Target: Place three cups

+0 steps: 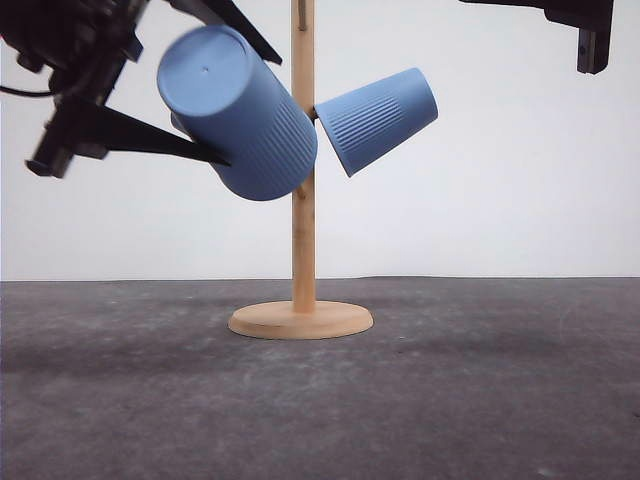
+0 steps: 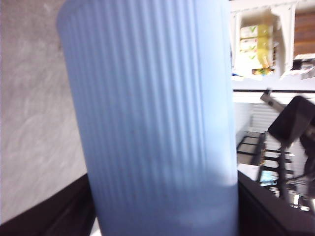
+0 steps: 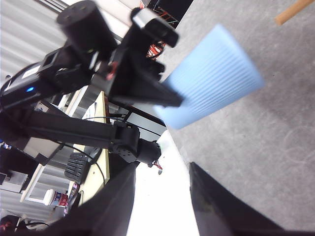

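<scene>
My left gripper (image 1: 248, 110) is shut on a light-blue ribbed cup (image 1: 235, 105), held high and tilted, its flat base up-left and its mouth in front of the wooden pole (image 1: 303, 220). That cup (image 2: 152, 118) looms close in the left wrist view between black fingers (image 2: 49, 216). A second cup (image 1: 380, 118) hangs tilted on the pole's right side. My right gripper (image 3: 162, 169) is open and holds nothing; from it I see the held cup (image 3: 211, 78) in the left arm's fingers. In the front view the right gripper (image 1: 592, 45) hangs at the top right, away from the stand.
The pole rises from a round wooden base (image 1: 300, 320) in the middle of the dark grey table (image 1: 450, 400). A white wall stands behind. The pole's tip (image 3: 295, 12) shows in the right wrist view.
</scene>
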Motion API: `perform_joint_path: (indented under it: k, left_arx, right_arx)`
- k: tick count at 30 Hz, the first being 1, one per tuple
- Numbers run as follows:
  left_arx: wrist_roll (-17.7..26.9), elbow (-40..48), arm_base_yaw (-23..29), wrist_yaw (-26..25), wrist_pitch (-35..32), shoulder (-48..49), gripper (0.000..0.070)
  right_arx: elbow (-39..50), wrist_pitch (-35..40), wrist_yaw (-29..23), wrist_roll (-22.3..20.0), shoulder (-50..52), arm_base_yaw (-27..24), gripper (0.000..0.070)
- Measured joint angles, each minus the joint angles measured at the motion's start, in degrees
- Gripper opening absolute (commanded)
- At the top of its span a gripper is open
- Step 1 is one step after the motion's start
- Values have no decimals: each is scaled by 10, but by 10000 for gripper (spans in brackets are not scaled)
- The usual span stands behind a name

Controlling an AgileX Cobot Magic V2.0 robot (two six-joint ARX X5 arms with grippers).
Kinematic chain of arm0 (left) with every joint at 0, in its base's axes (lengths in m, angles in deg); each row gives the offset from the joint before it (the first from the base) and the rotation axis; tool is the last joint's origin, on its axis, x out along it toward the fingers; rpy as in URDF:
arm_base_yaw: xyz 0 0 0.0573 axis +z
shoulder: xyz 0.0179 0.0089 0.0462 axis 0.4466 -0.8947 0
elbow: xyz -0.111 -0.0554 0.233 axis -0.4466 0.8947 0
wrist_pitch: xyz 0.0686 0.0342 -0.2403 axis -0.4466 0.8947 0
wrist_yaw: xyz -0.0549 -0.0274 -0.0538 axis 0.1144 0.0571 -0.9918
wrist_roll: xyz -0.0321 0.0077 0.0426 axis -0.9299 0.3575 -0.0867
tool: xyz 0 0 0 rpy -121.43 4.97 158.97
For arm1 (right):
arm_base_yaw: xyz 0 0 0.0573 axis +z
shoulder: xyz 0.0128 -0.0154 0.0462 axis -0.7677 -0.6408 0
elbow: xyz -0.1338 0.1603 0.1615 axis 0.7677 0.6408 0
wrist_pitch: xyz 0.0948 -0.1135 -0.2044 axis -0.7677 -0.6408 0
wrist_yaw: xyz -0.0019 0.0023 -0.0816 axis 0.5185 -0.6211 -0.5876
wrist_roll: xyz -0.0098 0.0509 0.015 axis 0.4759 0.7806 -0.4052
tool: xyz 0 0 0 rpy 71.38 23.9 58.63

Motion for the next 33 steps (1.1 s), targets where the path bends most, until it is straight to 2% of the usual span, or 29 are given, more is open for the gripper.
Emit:
perform_joint_path:
  k: [4, 9, 18, 33]
  left_arx:
    - [-22, 0, 2, -11, -59, -31, 431]
    - [-42, -12, 7, -12, -92, -78, 431]
    - [-51, -55, 25, -18, -123, -146, 431]
    - [-53, -59, 59, -24, -130, -179, 432]
  right_arx:
    - [0, 0, 0, -4, 0, 0, 216]
    - [0, 0, 0, -5, 0, 0, 216]
    - [0, -3, 0, -5, 0, 0, 216]
    - [0, -4, 0, -5, 0, 0, 216]
